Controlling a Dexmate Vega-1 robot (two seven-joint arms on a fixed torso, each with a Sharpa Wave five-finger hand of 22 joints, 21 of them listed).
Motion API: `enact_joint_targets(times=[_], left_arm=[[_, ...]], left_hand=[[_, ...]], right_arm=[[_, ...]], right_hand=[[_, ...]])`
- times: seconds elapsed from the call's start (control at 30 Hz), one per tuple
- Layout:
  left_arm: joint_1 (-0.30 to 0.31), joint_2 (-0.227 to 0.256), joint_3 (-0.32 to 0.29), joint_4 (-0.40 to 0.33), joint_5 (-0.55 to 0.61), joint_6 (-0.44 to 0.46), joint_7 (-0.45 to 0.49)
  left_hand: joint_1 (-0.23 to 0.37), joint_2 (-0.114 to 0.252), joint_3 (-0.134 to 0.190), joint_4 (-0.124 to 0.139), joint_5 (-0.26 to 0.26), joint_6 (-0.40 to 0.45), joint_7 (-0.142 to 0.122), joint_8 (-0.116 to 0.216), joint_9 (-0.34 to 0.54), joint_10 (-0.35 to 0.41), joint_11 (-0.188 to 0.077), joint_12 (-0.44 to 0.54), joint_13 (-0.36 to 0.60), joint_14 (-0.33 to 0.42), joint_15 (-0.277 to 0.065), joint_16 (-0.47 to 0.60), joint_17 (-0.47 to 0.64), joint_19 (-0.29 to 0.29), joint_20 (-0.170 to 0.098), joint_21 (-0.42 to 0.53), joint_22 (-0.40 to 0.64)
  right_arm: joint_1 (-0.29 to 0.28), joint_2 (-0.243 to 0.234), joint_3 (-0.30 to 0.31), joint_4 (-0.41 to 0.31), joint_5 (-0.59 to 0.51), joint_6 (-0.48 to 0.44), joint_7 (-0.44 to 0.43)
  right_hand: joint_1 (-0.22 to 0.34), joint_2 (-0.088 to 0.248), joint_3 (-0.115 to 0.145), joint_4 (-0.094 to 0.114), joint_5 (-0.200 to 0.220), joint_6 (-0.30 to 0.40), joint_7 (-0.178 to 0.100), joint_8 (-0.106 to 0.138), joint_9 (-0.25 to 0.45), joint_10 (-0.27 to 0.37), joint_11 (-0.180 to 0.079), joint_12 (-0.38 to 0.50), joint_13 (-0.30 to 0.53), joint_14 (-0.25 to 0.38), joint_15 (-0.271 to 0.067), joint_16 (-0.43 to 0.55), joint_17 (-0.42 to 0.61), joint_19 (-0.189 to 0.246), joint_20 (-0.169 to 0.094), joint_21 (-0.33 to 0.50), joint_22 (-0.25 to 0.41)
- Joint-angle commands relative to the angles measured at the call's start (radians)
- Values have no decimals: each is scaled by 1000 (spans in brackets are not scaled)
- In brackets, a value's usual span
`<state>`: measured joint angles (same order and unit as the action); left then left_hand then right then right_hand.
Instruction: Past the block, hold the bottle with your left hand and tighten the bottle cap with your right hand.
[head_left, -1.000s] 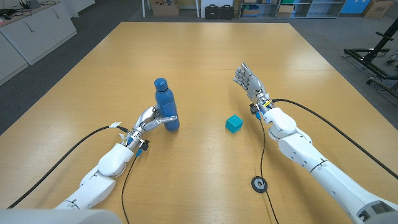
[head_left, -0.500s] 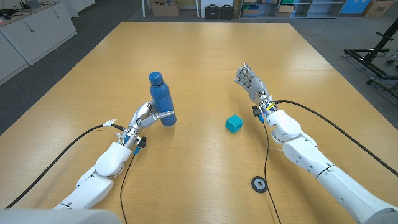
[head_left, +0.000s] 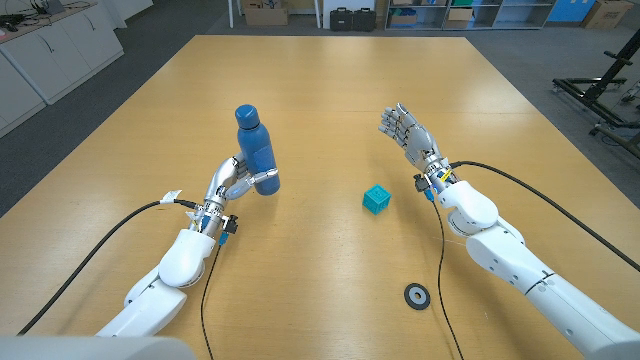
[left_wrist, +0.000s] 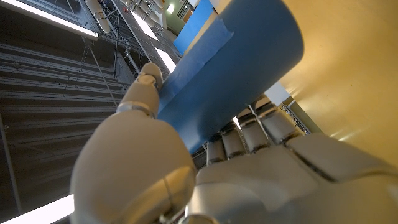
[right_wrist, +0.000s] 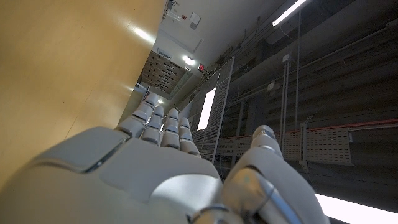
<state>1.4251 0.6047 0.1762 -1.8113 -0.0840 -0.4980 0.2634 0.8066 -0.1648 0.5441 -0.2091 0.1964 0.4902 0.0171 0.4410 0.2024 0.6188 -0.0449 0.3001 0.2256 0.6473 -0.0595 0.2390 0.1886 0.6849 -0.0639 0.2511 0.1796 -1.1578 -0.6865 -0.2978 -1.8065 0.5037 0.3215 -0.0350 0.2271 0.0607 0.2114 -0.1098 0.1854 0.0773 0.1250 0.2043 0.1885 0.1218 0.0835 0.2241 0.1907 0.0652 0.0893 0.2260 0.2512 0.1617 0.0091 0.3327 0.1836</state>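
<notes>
Left robot hand (head_left: 232, 180) grips the blue bottle (head_left: 256, 150) low on its body, the bottle tilted over the counter (head_left: 320, 90), cap (head_left: 246, 114) on top. Further right, the teal block (head_left: 376, 198) sits on the counter. Right robot hand (head_left: 407, 131) hovers beyond it, fingers spread, holding nothing.

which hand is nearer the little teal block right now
Right. The right hand is raised open just behind and to the right of the block. The left hand is farther off across the table, gripping the blue bottle.
</notes>
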Motion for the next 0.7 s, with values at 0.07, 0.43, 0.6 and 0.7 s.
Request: enact_joint_targets(times=[0.07, 0.43, 0.6, 0.7], left_arm=[[-13, 57, -34, -33, 5, 20, -21], [-15, 86, -80, -19, 89, 37, 25], [-13, 91, -86, -26, 158, 67, 62], [-20, 93, -80, -26, 165, 79, 63]], left_hand=[[125, 155, 42, 43, 2, 100, -82, 11, 2, 66, -61, 5, 6, 10, -167, -4, 4, 5, -128, 5, 3], [123, 152, 40, 43, 2, 100, -82, 10, 2, 65, -60, 1, 8, 8, -167, -10, 4, -3, -128, 0, 3], [124, 155, 40, 43, 2, 105, -84, 12, 2, 70, -61, 2, 9, 12, -169, -10, 5, 1, -128, 1, 3], [124, 155, 41, 43, 3, 106, -84, 13, 2, 72, -63, 2, 9, 13, -169, -11, 5, 2, -128, 1, 3]], right_arm=[[-33, -10, 1, -78, -56, 35, -32], [-66, -12, -4, -146, -108, 17, -83], [-80, -24, 3, -169, -135, 15, -97], [-88, -28, 10, -182, -152, 19, -108]], right_hand=[[6, 6, 3, -4, 3, 6, 17, 3, 3, 10, 2, 3, 2, 8, 4, 8, 2, 9, 1, -3, 6], [7, 7, 2, -4, 3, 12, 16, 4, 3, 12, 0, 3, 2, 12, 3, 8, 2, 12, 1, -3, 6], [7, 7, 2, -5, 3, 14, 16, 5, 3, 13, -1, 3, 2, 12, 2, 8, 2, 13, 1, -4, 6], [8, 8, 2, -5, 3, 14, 15, 4, 3, 13, -3, 3, 2, 14, 3, 9, 2, 14, 1, -4, 6]])
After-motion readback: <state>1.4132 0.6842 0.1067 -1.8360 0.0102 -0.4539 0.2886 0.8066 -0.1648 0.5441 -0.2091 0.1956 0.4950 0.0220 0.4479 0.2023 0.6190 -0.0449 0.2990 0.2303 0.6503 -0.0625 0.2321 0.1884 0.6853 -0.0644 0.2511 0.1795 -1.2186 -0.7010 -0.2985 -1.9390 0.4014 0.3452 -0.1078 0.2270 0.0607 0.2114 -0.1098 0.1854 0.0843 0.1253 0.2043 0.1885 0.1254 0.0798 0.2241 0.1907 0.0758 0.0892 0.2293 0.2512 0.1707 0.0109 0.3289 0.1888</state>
